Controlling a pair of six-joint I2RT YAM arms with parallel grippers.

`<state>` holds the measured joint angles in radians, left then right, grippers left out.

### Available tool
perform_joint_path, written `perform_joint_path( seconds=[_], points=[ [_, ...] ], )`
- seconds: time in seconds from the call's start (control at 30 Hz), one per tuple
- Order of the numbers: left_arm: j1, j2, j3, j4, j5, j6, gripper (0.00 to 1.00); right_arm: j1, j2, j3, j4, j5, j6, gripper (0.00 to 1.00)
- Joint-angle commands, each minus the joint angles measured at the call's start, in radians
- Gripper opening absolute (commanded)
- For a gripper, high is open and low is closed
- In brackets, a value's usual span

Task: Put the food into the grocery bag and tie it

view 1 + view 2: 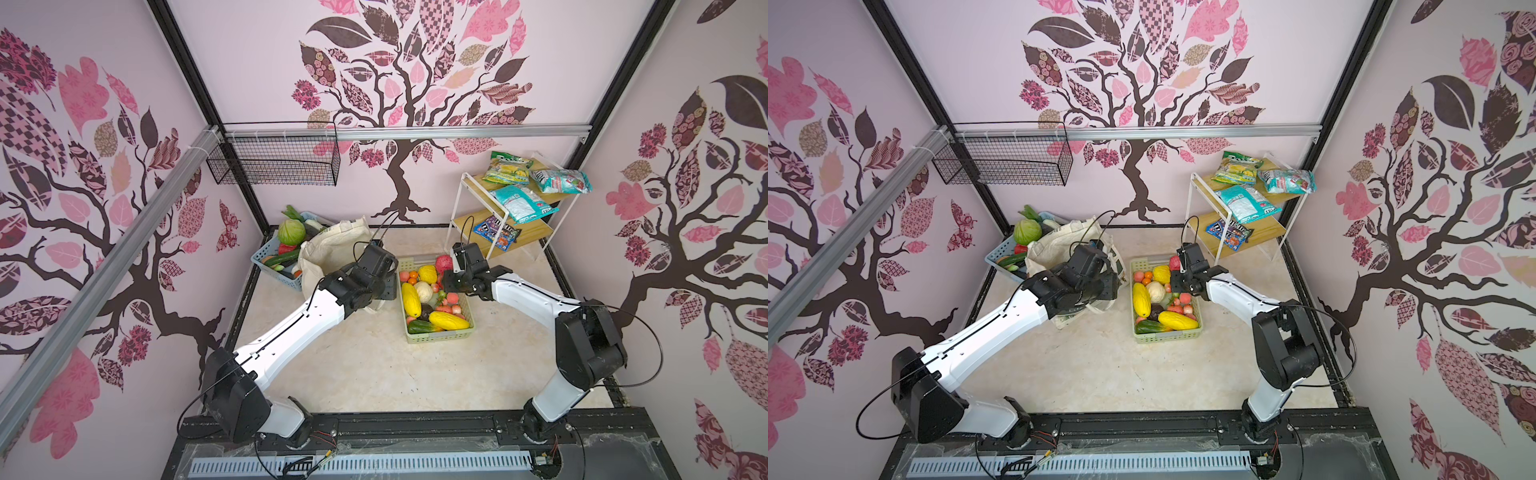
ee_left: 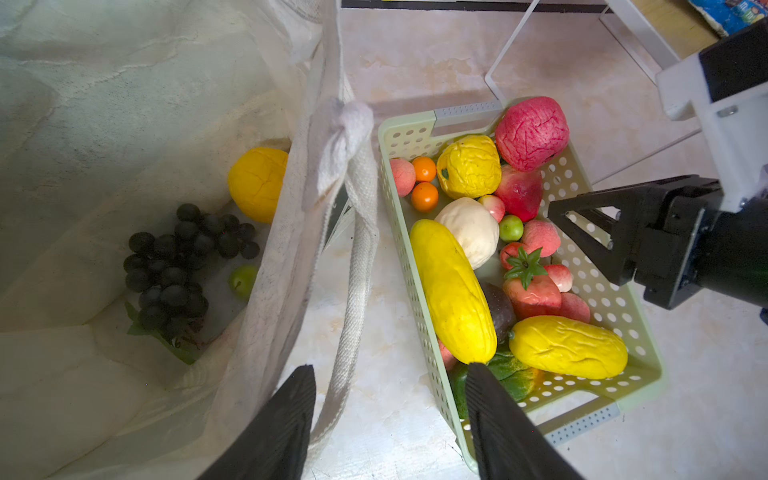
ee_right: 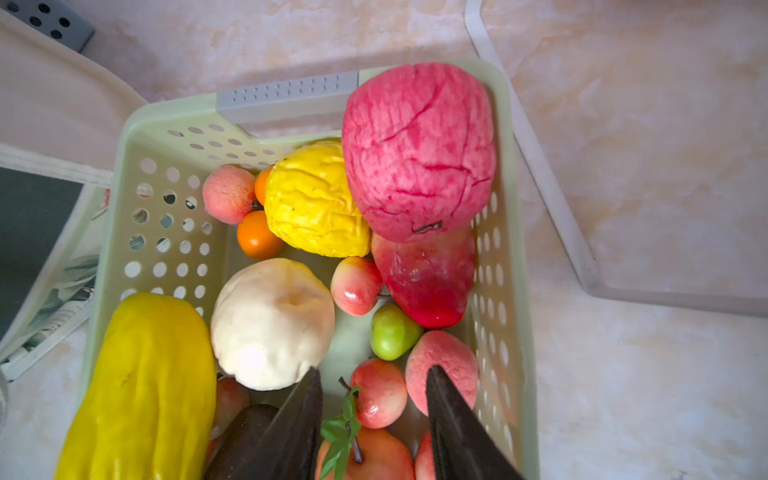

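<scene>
Keep the limp cream canvas grocery bag [image 1: 332, 245] gaping just beside the stiff pale-green perforated plastic basket [image 1: 440, 337]; holds a dark knobbly grape bunch [image 2: 174, 270] and a round yellow fruit [image 2: 257, 183]. Leave the left gripper [image 2: 390, 368] spread wide, empty, above the woven handle strap [image 2: 357, 266]. Bring the right gripper [image 3: 373, 372], jaws apart and astride, not yet pinching, down squarely on the small glossy pink-red round fruit [image 3: 380, 395] in the basket; squeeze gently across its slick curve, clear of the leafy stem [image 3: 343, 419].
</scene>
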<state>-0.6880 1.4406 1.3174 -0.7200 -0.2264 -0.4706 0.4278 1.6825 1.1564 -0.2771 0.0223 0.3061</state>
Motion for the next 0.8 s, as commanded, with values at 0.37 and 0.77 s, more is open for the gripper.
perform_joint_path(
  seconds=[0.37,0.77],
  points=[
    [-0.001,0.01,0.042,-0.007,-0.025,0.017,0.62,0.035,0.157,0.053,-0.044,0.073,-0.066,0.44],
    [0.001,0.02,0.045,-0.008,-0.028,0.032,0.62,0.069,0.252,0.097,-0.054,0.137,-0.085,0.45]
  ],
)
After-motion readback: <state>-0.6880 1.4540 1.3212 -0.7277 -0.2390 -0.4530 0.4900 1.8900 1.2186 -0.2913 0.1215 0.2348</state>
